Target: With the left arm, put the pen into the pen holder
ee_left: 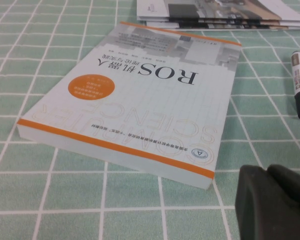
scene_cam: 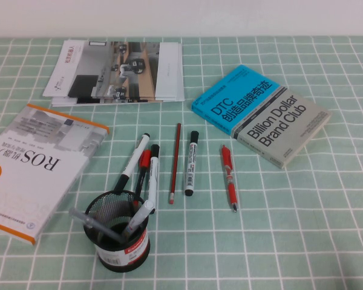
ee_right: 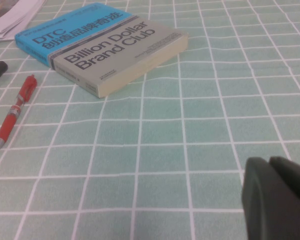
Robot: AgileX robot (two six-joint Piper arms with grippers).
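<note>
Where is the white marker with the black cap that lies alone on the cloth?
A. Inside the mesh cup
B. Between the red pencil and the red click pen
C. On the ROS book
B: the marker lies between the pencil and the click pen; neither gripper shows in the high view.

white book with orange bands (scene_cam: 33, 163): "ROS", faint "SCIENCE" on cover | blue-and-grey book (scene_cam: 263, 115): "DTC" plus Chinese characters on the blue half, "Billion Dollar Brand Club" on the grey half | brochures (scene_cam: 118, 72), markers, pen holder label: print too small to read
</note>
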